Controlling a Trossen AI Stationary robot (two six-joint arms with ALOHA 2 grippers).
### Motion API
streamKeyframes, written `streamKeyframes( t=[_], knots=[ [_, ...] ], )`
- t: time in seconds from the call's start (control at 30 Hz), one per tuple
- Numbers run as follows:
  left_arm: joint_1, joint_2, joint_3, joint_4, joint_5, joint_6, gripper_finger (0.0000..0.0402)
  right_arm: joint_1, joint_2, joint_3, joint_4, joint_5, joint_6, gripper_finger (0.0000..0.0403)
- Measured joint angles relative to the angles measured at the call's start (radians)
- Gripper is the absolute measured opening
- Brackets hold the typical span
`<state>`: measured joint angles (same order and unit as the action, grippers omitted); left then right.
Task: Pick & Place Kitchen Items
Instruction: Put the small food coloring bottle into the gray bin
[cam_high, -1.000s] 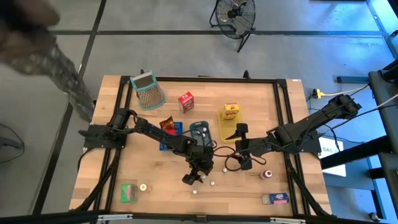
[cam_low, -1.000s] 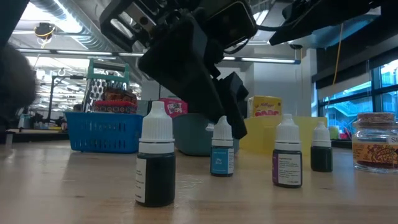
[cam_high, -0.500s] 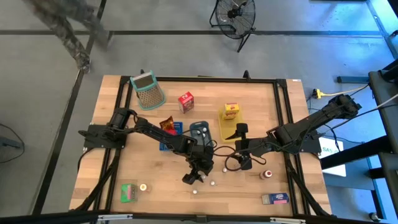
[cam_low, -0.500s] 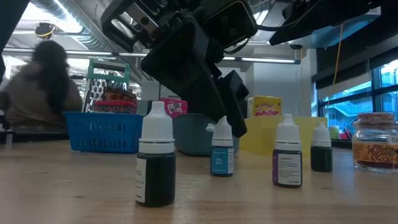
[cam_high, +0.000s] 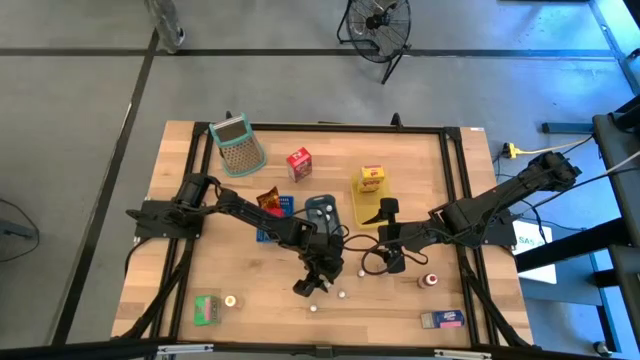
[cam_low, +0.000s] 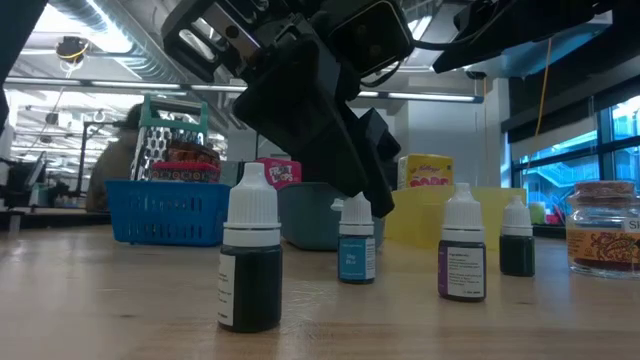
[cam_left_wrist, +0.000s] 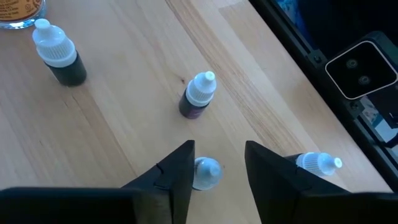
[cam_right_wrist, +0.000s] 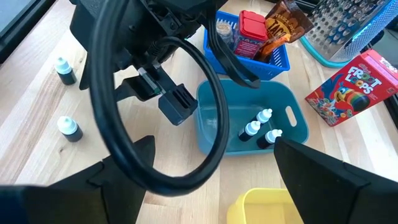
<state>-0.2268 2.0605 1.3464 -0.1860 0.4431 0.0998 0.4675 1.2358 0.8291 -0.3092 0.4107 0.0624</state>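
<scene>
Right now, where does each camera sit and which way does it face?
High: above table, straight down; left arm, right arm show.
Low: tabletop height, level across bottles; left gripper comes from above.
Left wrist: on left arm, facing bottles; its fingers straddle one.
Right wrist: on right arm, facing tray; its fingers, left arm show.
Shared: low and left wrist show the straddled bottle.

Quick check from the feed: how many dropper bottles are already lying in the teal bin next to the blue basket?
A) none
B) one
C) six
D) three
D: the right wrist view shows three white-capped dropper bottles lying together inside the teal bin, beside the blue basket.
</scene>
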Motion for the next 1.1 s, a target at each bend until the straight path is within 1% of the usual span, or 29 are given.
streamKeyframes(
  t=[0.33,0.63,0.87,1.1],
  knots=[
    [0.000,0.000,0.001,0.003,0.022,0.019,0.0136,0.000,0.000,0.000,0.000,-0.004,0.000,0.0332],
    [0.005,0.000,0.001,0.003,0.023,0.019,0.0136,0.000,0.000,0.000,0.000,-0.004,0.000,0.0332],
    [0.014,0.000,0.001,0.004,0.015,0.026,0.0136,0.000,0.000,0.000,0.000,-0.029,0.000,0.0332],
    [0.014,0.000,0.001,0.003,-0.003,0.036,0.0136,0.000,0.000,0.000,0.000,-0.029,0.000,0.0332]
  ],
)
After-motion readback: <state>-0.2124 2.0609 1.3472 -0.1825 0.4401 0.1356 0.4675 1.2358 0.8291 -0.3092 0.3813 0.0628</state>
